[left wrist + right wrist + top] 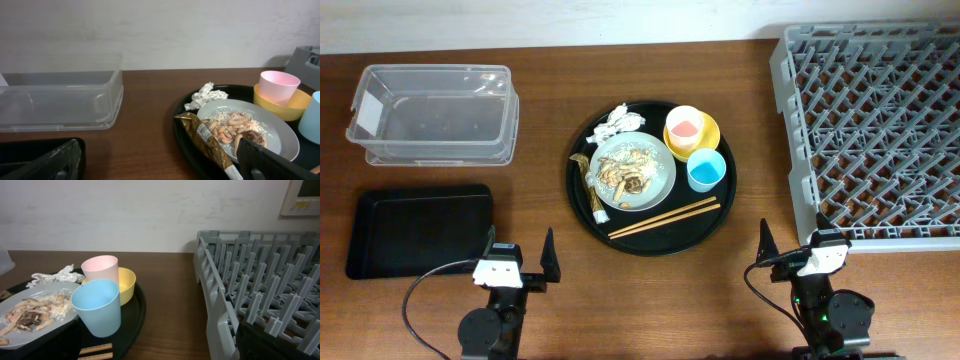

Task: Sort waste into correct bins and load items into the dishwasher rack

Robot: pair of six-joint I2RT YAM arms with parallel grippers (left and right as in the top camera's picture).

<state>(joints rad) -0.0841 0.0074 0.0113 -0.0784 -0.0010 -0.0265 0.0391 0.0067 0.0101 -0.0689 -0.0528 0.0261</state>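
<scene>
A round black tray holds a grey-green plate with beige food scraps, a crumpled white napkin, a gold-brown wrapper, a pink cup in a yellow bowl, a light blue cup and wooden chopsticks. The clear tub and flat black tray lie at the left. The grey rack is at the right. My left gripper and right gripper are open and empty near the front edge. The wrapper and blue cup show in the wrist views.
The rack's near corner stands close beside my right gripper. The flat black tray's edge lies just left of my left gripper. A pale wall runs along the table's far edge.
</scene>
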